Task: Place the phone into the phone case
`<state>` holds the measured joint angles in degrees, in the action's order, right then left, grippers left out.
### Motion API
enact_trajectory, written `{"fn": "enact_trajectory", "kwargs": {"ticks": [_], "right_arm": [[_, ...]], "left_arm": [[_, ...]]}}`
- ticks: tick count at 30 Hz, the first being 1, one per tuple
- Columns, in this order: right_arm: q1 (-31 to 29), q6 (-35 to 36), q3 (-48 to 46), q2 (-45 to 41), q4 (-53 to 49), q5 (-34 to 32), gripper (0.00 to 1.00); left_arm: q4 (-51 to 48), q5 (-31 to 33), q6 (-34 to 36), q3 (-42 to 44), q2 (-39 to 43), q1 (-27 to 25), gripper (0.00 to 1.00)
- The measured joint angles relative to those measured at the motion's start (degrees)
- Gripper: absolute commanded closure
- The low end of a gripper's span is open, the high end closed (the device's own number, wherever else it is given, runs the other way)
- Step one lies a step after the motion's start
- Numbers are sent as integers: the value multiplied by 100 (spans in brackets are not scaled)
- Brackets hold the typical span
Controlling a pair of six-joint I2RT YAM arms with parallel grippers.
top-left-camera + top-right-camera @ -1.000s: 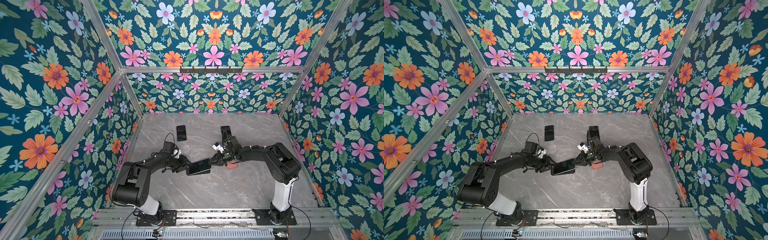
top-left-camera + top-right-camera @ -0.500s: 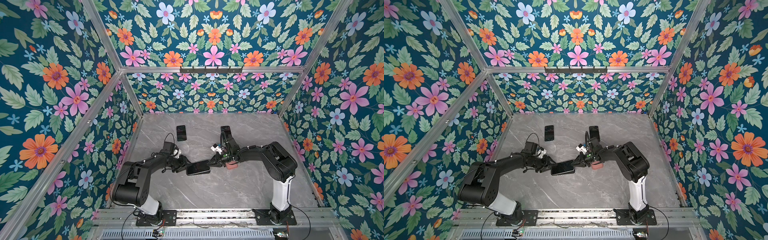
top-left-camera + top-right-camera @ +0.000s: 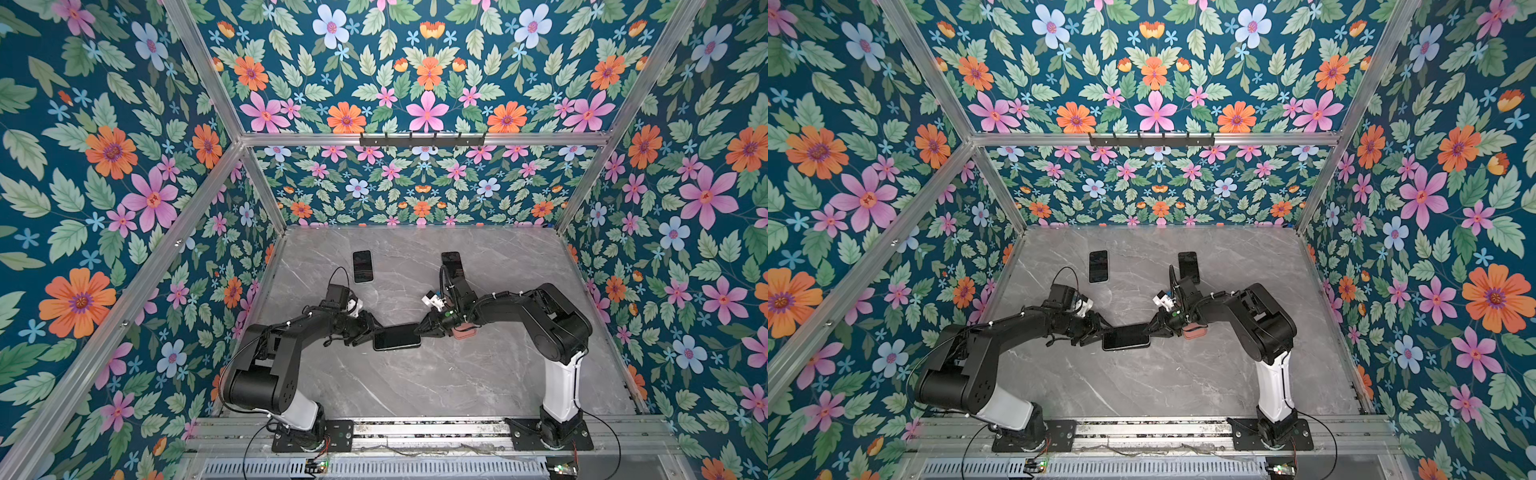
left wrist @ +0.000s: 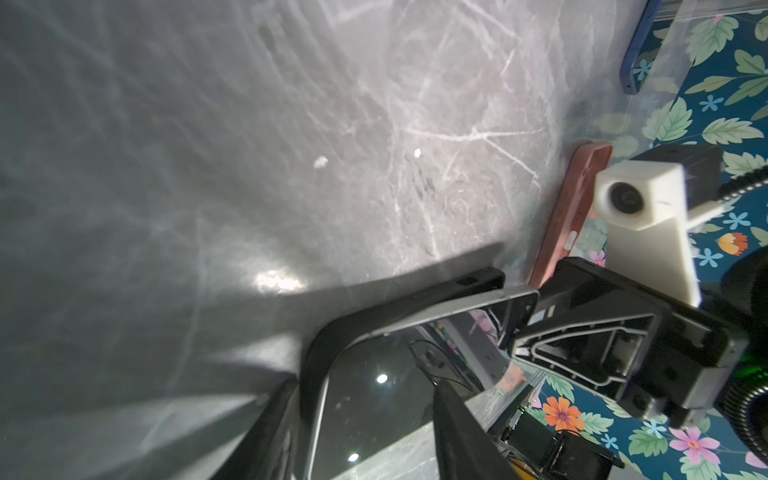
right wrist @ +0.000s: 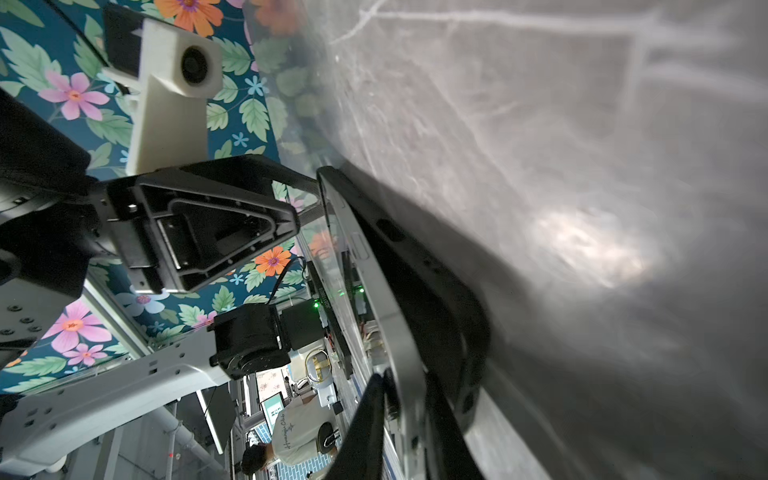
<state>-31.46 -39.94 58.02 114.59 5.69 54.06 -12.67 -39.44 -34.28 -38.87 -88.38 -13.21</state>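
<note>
Looking down on a grey marble tabletop (image 3: 415, 382) inside flower-patterned walls. Showing a glossy black slab phone (image 3: 397, 336) between the grippers, partly seated in a soft black phone case (image 4: 415, 297), with the silver edge lifting out at the right end. Straddling the left end of phone and case together with the left gripper (image 3: 371, 333). Straddling the right end with the right gripper (image 3: 418, 330), fingers close on either side; impossible to tell whether gripping or loose. Showing a salmon-pink phone case (image 3: 463, 333) just right of it, beneath that arm. Showing one dark flat phone (image 3: 362, 266) lying left of centre and a second dark flat phone (image 3: 452, 262) just right of centre.
</note>
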Motion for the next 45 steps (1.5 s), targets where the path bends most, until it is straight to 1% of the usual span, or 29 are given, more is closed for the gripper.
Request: {"fn": "enact_trajectory", "kwargs": {"ticks": [12,15,18,22,26,31,35,41,45], "right_arm": [[-72,160,210,-256,-621,-428,64],[-129,260,293,-376,-837,-570,63],[-197,315,369,-439,-1064,-758,63],[-330,411,503,-428,-1370,-1001,65],[-426,439,605,-323,-1523,-1154,65],[-503,542,785,-282,-1827,-1421,65],[-553,616,949,-291,-2153,-1648,63],[-686,839,1300,-332,-2806,-2116,54],[-800,905,1510,-332,-3202,-2415,48]], "left_arm": [[35,-26,0,81,57,-2,46],[33,-17,0,116,101,-2,49],[-24,55,4,155,168,-2,54],[-74,92,22,232,225,-7,59],[-24,79,17,304,225,-70,62],[76,72,-20,313,192,-144,62],[109,68,-22,317,181,-149,62],[170,37,-22,317,149,-153,61],[192,22,-22,315,140,-153,58]]}}
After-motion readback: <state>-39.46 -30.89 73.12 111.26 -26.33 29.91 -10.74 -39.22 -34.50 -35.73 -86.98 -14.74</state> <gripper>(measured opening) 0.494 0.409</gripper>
